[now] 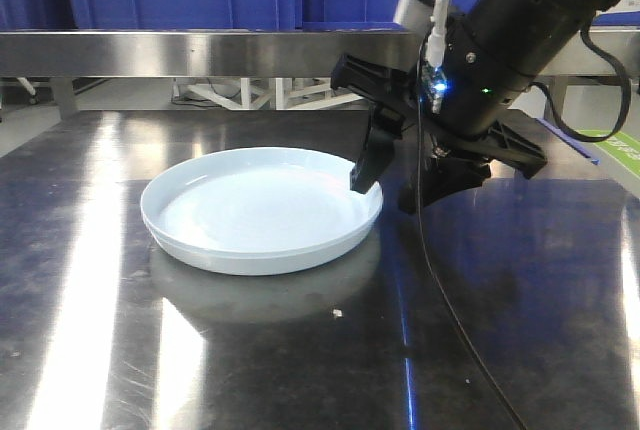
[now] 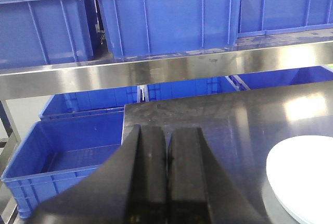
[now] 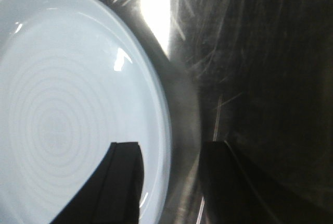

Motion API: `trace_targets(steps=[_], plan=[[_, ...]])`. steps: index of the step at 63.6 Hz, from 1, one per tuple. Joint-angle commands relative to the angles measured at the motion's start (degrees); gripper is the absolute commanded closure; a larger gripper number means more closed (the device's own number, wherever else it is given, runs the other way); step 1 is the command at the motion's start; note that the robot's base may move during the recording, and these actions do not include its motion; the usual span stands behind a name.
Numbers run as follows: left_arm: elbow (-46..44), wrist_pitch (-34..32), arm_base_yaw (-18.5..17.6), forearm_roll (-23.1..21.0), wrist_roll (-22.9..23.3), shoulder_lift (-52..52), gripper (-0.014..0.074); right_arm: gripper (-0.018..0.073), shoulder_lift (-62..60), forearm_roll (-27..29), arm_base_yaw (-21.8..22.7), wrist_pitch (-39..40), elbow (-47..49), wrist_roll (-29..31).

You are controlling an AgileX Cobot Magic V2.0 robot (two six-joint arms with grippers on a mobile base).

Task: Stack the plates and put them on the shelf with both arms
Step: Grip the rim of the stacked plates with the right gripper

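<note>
The plate (image 1: 250,210) lies flat on the table (image 1: 500,330), right gripper (image 1: 390,190) fingers apart with 1 either side of its rim, apparently to clamp it; left gripper (image 2: 166,136) fingers are together.

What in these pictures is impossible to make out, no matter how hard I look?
Front view: whether the plate is one or two stacked; its side shows no clear seam.
Right wrist view: whether the right gripper touches the rim; blur smears it.
Left wrist view: most of the plate, cut off by the right and bottom edges.
Left wrist view: what the blue bins hold; their walls hide it.
</note>
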State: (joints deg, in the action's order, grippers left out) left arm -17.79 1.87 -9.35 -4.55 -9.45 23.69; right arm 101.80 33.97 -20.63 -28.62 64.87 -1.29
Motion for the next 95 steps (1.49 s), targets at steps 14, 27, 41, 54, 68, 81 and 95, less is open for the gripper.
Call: trace_targets(steps=[14, 27, 41, 54, 68, 81, 95], plan=[[-1.8, -5.0, -0.4, 0.0, 0.7, 0.3, 0.0513, 0.0169, -2.1, 0.9, 0.0, 3.4, 1.9, 0.2], [-1.8, -5.0, -0.4, 0.0, 0.7, 0.3, 0.0513, 0.0169, -2.1, 0.9, -0.9, 3.9, 1.9, 0.2], [-1.8, -4.9, -0.4, 0.0, 0.7, 0.3, 0.0513, 0.0169, -1.2, 0.9, -1.6, 3.9, 1.9, 0.2], [-1.8, -4.9, -0.4, 0.0, 0.7, 0.3, 0.0513, 0.0171, -0.4, 0.9, -1.6, 3.6, 1.9, 0.2], [-1.8, -4.9, -0.4, 0.0, 0.7, 0.3, 0.0513, 0.0329, -0.4, 0.9, -1.6, 3.6, 1.9, 0.2], [-1.8, -4.9, -0.4, 0.0, 0.7, 0.3, 0.0513, 0.049, -0.4, 0.9, -1.6, 3.6, 1.9, 0.2], [-1.8, -4.9, -0.4, 0.0, 0.7, 0.3, 0.0513, 0.0535, -0.9, 0.9, -1.6, 4.0, 1.9, 0.2]])
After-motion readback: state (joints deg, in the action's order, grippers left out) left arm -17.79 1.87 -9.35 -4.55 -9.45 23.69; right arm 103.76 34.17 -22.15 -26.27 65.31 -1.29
